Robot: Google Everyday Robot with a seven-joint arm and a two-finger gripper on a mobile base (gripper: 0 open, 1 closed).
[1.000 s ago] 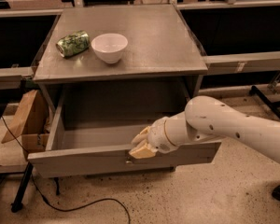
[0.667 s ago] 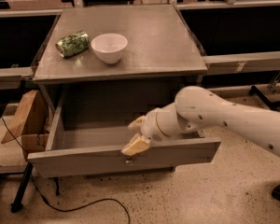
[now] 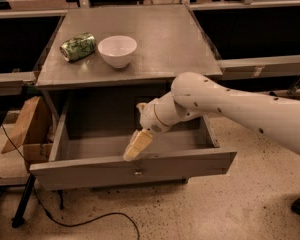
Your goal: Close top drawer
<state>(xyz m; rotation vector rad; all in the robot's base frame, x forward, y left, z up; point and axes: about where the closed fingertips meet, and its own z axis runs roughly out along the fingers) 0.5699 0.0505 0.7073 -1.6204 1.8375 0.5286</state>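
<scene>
The top drawer (image 3: 135,171) of the grey cabinet stands pulled far out toward me, and its inside shows nothing in it. Its flat front panel has a small knob (image 3: 137,173) at centre. My white arm reaches in from the right. My gripper (image 3: 136,146) points down and to the left, with its pale fingertips at the top edge of the front panel, just inside the drawer. The two lower drawers are hidden.
On the cabinet top (image 3: 170,39) stand a white bowl (image 3: 117,50) and a green can (image 3: 78,46) lying on its side. A cardboard box (image 3: 30,129) sits at the left of the cabinet. A black cable (image 3: 80,221) runs over the floor in front.
My gripper has moved left along the drawer's front edge and now sits near its centre. The drawer has not visibly moved.
</scene>
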